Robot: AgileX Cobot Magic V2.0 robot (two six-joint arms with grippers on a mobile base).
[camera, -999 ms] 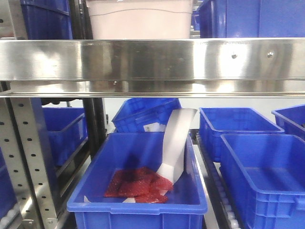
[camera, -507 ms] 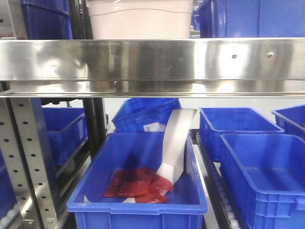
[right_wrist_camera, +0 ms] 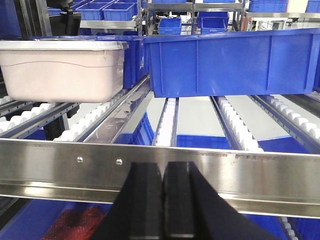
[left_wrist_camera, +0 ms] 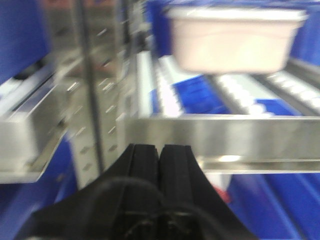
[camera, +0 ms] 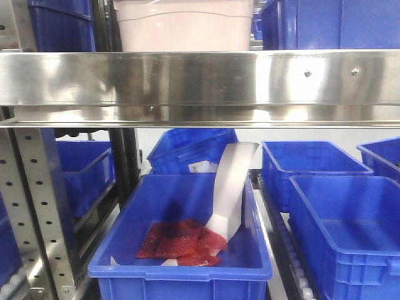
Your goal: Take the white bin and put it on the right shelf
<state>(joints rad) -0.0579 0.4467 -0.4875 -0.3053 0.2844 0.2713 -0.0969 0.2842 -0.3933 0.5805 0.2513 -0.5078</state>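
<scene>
Nothing moved; white bin point(right_wrist_camera: 62, 70) broadside, upright.

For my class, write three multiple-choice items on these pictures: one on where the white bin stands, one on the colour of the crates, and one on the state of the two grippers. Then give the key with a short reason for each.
1. Where does the pale pinkish-white plastic bin with its flat lid stand?
A. On the roller lanes of the stainless-steel shelf
B. Inside a crate
C. Between gripper fingers

2. What colour is the large open plastic crate beside the bin?
A. Green
B. Blue
C. Yellow

3. How do the black left gripper and black right gripper stand?
A. Both wide open
B. One clamped on the bin
C. Both shut, holding nothing

Key: 1 A, the right wrist view shows it resting on the white rollers behind the steel rail. 2 B, the crate is plainly blue. 3 C, each wrist view shows the fingers pressed together, short of the bin.
</scene>
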